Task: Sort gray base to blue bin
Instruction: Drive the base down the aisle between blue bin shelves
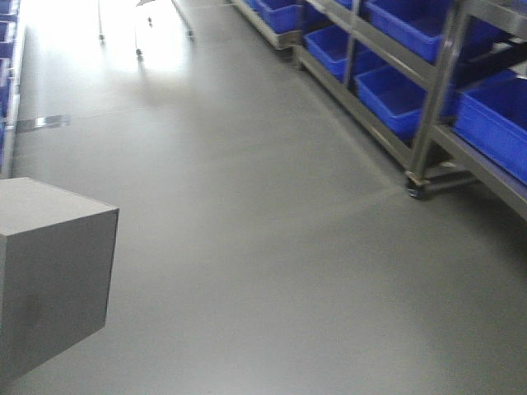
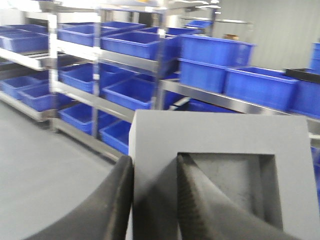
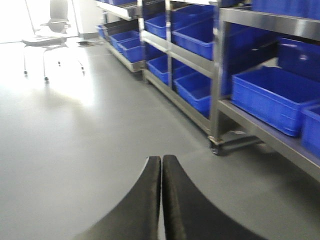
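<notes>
At the far left of the front view, the gray base appears lifted off the floor. The left gripper clamps one of its walls, one finger outside and one in the recess. The right gripper is pressed together, holding nothing. The blue bins sit on the rack at right, well apart from the block. The pickup looks done; the approach and drop remain.
</notes>
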Robot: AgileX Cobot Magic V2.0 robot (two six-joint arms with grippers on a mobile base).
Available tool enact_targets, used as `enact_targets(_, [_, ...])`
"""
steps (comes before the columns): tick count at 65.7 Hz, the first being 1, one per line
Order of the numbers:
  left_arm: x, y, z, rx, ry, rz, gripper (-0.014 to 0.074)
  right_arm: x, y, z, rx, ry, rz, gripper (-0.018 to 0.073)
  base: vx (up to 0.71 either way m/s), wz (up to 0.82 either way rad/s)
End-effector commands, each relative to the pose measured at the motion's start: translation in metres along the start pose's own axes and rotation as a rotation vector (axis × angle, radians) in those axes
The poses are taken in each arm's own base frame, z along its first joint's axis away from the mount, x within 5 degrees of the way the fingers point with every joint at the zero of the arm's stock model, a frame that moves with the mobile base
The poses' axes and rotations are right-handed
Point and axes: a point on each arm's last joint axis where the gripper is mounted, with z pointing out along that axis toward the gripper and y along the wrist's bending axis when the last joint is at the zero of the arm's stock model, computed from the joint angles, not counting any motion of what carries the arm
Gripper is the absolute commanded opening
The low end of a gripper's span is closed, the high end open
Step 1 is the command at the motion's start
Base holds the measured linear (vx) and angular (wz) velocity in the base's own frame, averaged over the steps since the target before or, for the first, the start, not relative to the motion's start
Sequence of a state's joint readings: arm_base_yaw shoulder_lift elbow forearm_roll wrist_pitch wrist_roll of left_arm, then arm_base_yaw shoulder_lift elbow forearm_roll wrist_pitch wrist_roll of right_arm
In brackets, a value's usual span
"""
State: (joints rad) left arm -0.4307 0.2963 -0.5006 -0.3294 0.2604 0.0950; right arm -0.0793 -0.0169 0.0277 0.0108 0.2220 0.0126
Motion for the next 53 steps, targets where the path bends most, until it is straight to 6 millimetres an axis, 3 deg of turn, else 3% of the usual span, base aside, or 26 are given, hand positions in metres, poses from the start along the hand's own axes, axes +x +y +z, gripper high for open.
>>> enact_targets(1, [-0.0178, -0.0016, -0.0014, 0.004, -0.125, -0.023, 0.0004, -0.0063, 0.0000, 0.0001, 0.001, -0.071, -0.018, -0.0005, 0.19, 0.59])
enact_targets(26, [-0.0178, -0.0016, -0.0014, 0.004, -0.125, -0.023, 0.0004, -0.0063, 0.0000, 0.0001, 0.001, -0.071, -0.018, -0.0005, 0.18, 0.45])
enact_targets(53, [-0.0178, -0.0016, -0.0014, 0.004, -0.125, -0.023, 0.0004, -0.0063, 0.0000, 0.0001, 0.001, -0.071, -0.018, -0.0005, 0.25, 0.13])
